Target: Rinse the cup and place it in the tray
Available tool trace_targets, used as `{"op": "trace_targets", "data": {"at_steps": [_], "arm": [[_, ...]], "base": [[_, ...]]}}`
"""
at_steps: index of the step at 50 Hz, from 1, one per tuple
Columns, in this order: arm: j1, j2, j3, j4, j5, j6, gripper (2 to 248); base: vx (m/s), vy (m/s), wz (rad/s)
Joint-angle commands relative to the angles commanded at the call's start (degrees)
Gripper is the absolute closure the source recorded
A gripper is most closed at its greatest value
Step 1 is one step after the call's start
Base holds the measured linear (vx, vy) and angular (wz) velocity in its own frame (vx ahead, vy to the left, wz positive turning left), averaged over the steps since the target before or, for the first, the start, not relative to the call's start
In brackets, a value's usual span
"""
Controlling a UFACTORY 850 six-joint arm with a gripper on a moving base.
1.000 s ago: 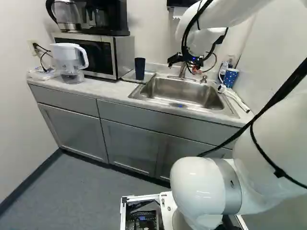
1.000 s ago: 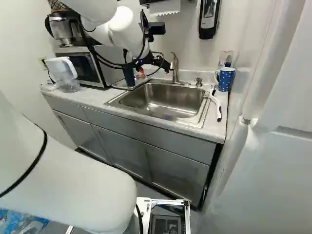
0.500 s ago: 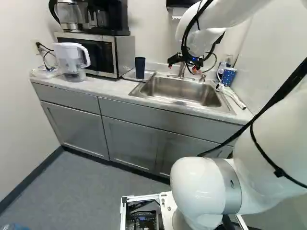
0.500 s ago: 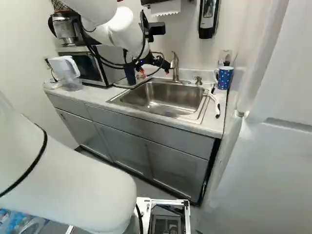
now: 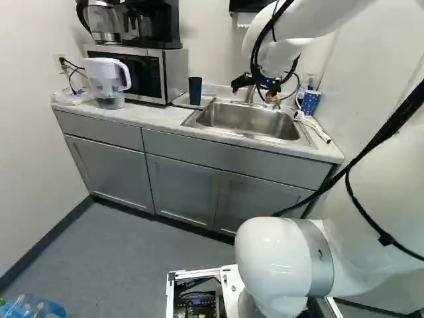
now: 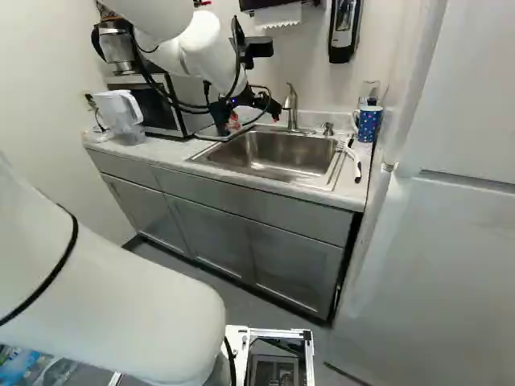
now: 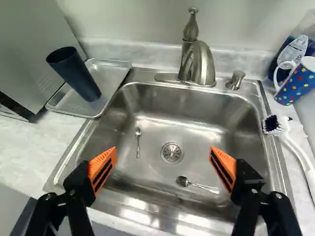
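Note:
In the right base view my gripper hangs before the sink's back left part. Seen in the wrist view, the gripper is open over the sink, nothing between its orange pads. A dark blue cup stands upright in the shallow metal tray, beside the sink, ahead of the gripper and off to one side. In the left base view that cup is left of the gripper. The faucet rises behind the basin. A blue dotted mug stands at the sink's other side.
Two spoons lie in the sink near the drain. A white-handled brush lies beside the basin. The microwave and a water pitcher stand left of the tray. Plastic bottles lie on the floor at the left.
The base has moved: in both base views the counter has shifted against the joint at their foot, and more bottles show in the left base view. The arm keeps its pose, the gripper still open.

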Motion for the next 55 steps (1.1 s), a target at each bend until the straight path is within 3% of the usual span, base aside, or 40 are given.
{"op": "trace_targets", "data": {"at_steps": [55], "arm": [[0.00,0.00,0.00,0.00,0.00,0.00,3]], "base": [[-0.116,0.026,-0.002]]}}
